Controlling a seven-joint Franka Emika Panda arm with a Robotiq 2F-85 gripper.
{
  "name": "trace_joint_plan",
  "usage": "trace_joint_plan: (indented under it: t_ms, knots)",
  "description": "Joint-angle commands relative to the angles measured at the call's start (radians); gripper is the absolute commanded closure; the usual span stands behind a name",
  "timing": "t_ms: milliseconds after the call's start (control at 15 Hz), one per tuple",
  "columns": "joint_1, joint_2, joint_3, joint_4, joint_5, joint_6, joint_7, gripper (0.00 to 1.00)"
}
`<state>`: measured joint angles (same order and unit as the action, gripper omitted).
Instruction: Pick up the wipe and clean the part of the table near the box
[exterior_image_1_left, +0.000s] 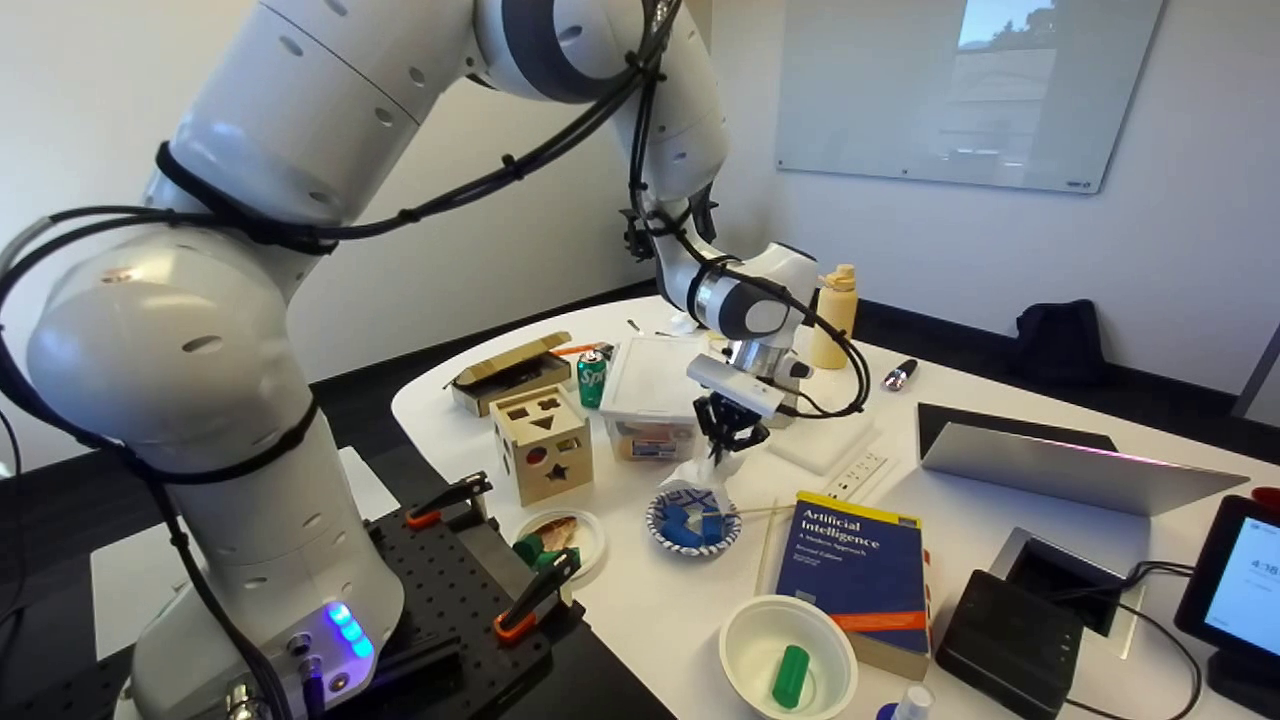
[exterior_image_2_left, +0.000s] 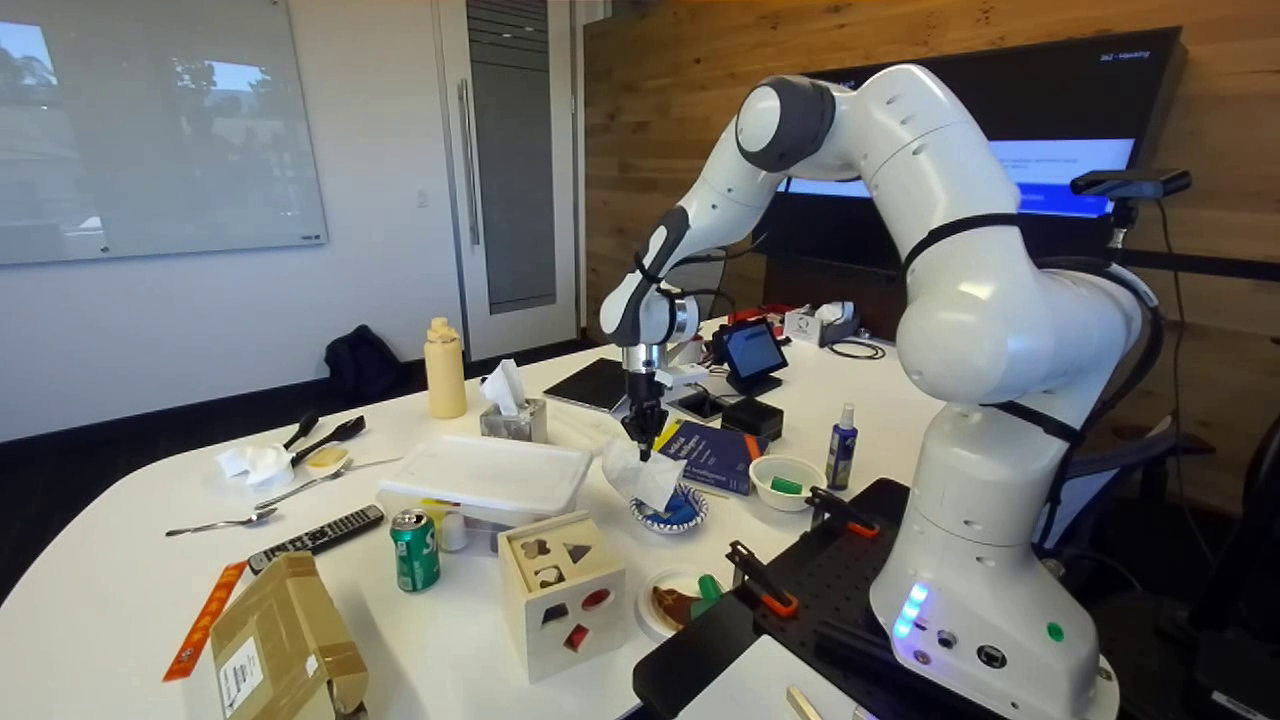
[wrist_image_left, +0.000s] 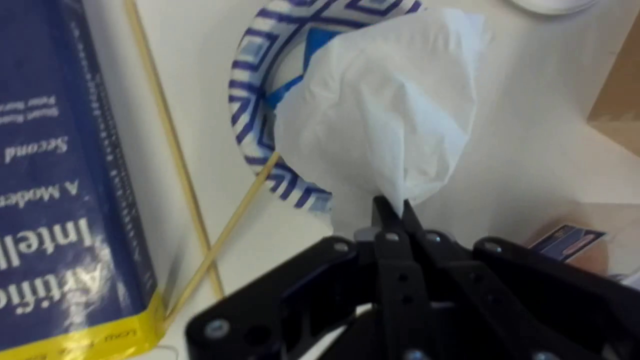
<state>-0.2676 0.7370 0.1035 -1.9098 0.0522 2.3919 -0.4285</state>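
My gripper (wrist_image_left: 395, 207) is shut on the white wipe (wrist_image_left: 375, 110), pinching one fold so the rest hangs from the fingertips. In both exterior views the gripper (exterior_image_1_left: 716, 452) (exterior_image_2_left: 645, 450) holds the wipe (exterior_image_1_left: 698, 474) (exterior_image_2_left: 638, 478) over a blue-patterned paper bowl (exterior_image_1_left: 655, 530) with blue pieces. I cannot tell whether the wipe touches the bowl. The white table (exterior_image_1_left: 650, 610) lies below. Several boxes stand on it: a wooden shape box (exterior_image_1_left: 540, 440) (exterior_image_2_left: 560, 605), a lidded plastic box (exterior_image_1_left: 650, 385) and an open cardboard box (exterior_image_1_left: 515, 385). I cannot tell which is the task's box.
A thick blue book (exterior_image_1_left: 850, 570) and thin sticks (wrist_image_left: 170, 130) lie beside the paper bowl. A white bowl (exterior_image_1_left: 735, 680) with a green block, a plate (exterior_image_1_left: 597, 535), a green can (exterior_image_2_left: 414, 550), a tissue box (exterior_image_2_left: 515, 420) and a laptop (exterior_image_1_left: 1060, 470) stand around.
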Motion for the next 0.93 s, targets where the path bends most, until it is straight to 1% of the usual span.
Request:
trace_joint_plan:
  t_ms: [0, 133, 267, 333, 400, 533, 600, 733, 867]
  knots:
    - [-0.043, -0.13, 0.067, -0.246, 0.105, 0.119, -0.064, 1.0]
    - [-0.079, -0.15, 0.127, -0.345, 0.18, 0.22, -0.132, 1.0]
    - [-0.134, -0.124, 0.211, -0.402, 0.255, 0.309, -0.223, 1.0]
    - [-0.151, -0.104, 0.243, -0.42, 0.279, 0.34, -0.254, 1.0]
    - [-0.151, -0.077, 0.254, -0.435, 0.285, 0.377, -0.264, 1.0]
    - [-0.121, -0.027, 0.227, -0.45, 0.25, 0.448, -0.225, 1.0]
    - [-0.118, 0.01, 0.217, -0.448, 0.231, 0.482, -0.215, 1.0]
    - [-0.143, 0.093, 0.22, -0.423, 0.192, 0.517, -0.215, 1.0]
    - [-0.16, 0.144, 0.216, -0.409, 0.146, 0.524, -0.202, 1.0]
